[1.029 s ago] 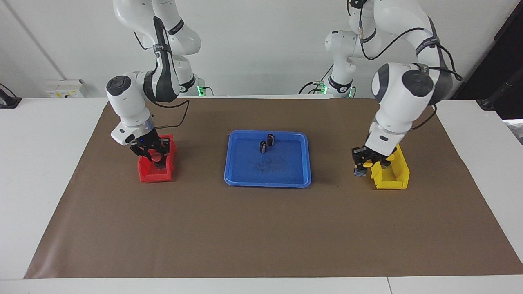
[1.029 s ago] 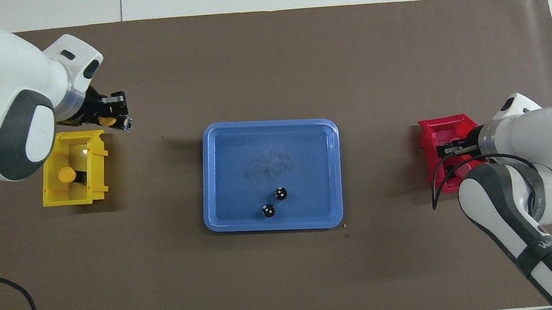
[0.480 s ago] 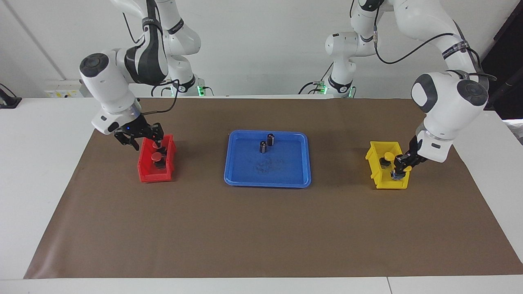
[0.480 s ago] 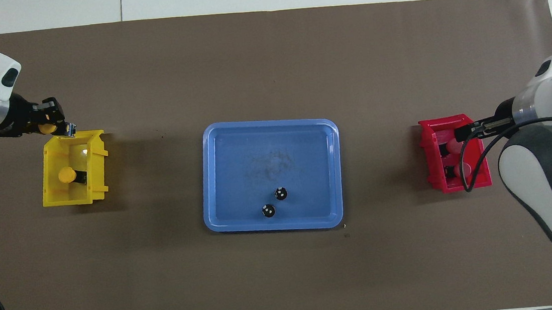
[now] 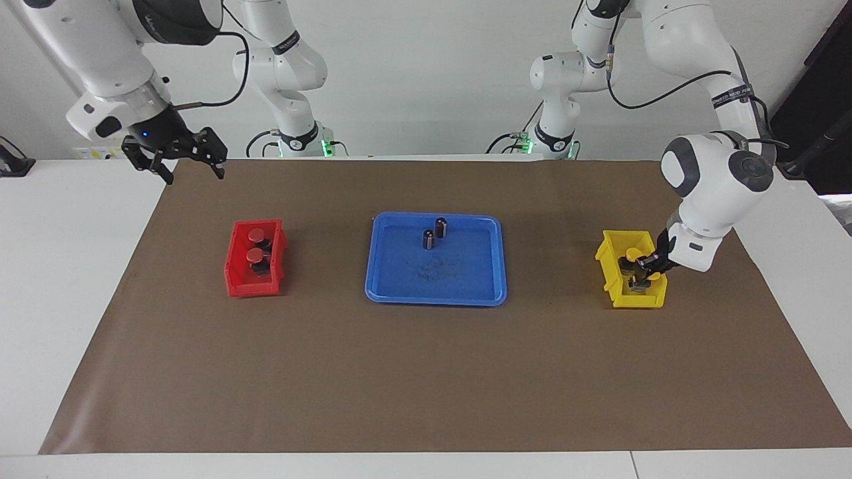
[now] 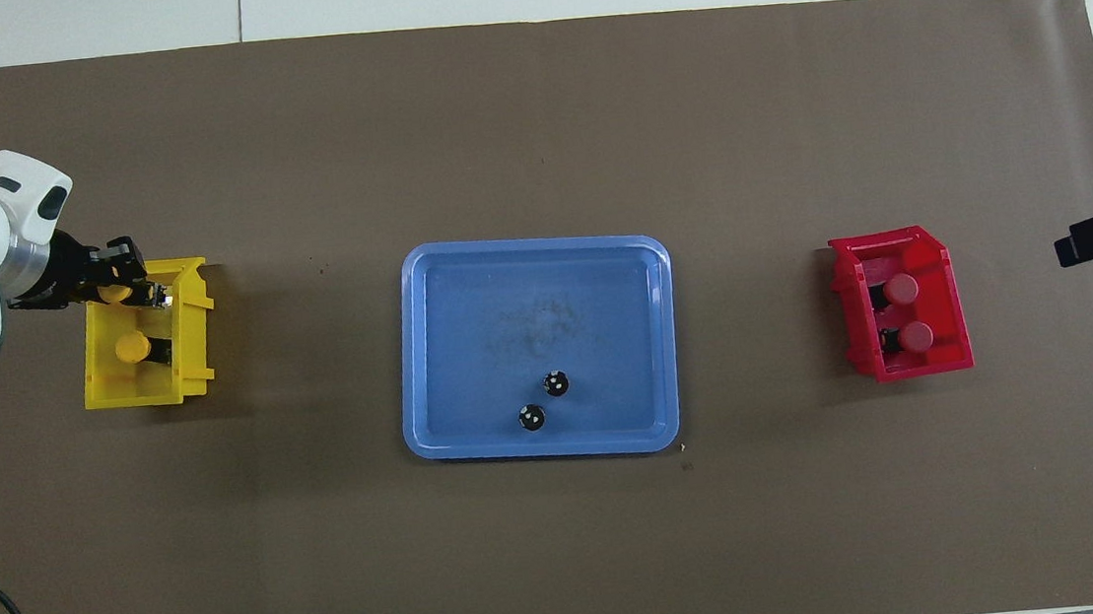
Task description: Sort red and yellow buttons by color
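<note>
placing the last yellow button, by the look of it. left tool (image 5: 644, 271) reaching down into the yellow bin (image 5: 638, 299) at the left arm's end of the worktop (image 5: 66, 299), clenched on a yellow button (image 6: 116, 293) at the end of the bin farther from the robots. other yellow button (image 6: 129, 349) already lying in the same bin, just beside the held one and nearer to the robots. both red buttons (image 5: 256, 235) sitting side by side in the red bin (image 5: 249, 287) at the right arm's end. right tool (image 5: 174, 153) rising high over the red bin, fingers spread and gripping nothing.

judging the sort as nearly done, with only this release left. doing it well probably meaning: keeping the button low inside the bin walls before letting go, so as to be dropping it a short way and not bouncing it out; aiming for the bare floor of the bin, not the cap of its neighbour; spreading the fingers fully, then lifting straight up, avoiding snagging the bin's rim and dragging the light bin along. leaving alone the two dark cylinders (image 5: 440, 227) standing in the blue tray (image 5: 436, 299) in the middle.
</note>
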`<act>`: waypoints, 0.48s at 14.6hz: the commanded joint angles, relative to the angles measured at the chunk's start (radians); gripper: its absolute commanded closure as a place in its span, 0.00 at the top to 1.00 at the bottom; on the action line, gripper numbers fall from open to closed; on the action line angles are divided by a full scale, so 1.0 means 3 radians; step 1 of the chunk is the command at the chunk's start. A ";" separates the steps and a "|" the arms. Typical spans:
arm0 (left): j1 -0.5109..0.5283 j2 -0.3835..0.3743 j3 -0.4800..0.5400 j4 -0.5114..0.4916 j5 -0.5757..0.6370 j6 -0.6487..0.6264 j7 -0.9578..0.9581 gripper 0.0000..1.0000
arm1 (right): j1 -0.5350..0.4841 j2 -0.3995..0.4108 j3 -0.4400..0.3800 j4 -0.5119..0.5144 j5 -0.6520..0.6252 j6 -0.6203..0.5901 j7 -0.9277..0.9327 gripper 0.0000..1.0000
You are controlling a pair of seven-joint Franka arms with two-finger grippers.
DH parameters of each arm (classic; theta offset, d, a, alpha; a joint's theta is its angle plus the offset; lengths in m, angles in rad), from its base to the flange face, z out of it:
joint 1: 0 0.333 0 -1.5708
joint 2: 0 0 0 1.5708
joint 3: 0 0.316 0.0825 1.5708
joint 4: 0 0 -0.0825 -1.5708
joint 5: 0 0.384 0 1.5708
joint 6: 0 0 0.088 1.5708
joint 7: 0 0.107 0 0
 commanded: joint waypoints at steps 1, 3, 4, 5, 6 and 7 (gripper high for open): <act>0.0082 -0.0147 -0.0034 -0.0266 -0.0040 0.0239 0.0085 0.01 | -0.0107 0.0179 0.0040 0.0361 -0.0003 -0.0184 -0.0026 1.00; 0.0057 -0.0106 -0.0034 -0.0307 -0.0040 0.0377 0.0080 0.03 | -0.0066 0.0199 0.0045 0.0320 -0.0064 -0.0178 0.0136 1.00; 0.0067 -0.0106 -0.0034 -0.0312 -0.0040 0.0378 0.0090 0.24 | -0.0072 0.0189 0.0045 0.0275 -0.0070 -0.0178 0.0183 1.00; 0.0067 -0.0106 -0.0034 -0.0312 -0.0040 0.0378 0.0116 0.51 | -0.0072 0.0184 0.0040 0.0244 -0.0070 -0.0148 0.0189 1.00; 0.0062 -0.0106 -0.0034 -0.0312 -0.0040 0.0378 0.0146 0.58 | -0.0067 0.0189 0.0035 0.0243 -0.0070 -0.0122 0.0199 1.00; 0.0052 -0.0106 -0.0034 -0.0307 -0.0040 0.0358 0.0157 0.65 | -0.0066 0.0184 0.0055 0.0243 -0.0070 -0.0066 0.0224 1.00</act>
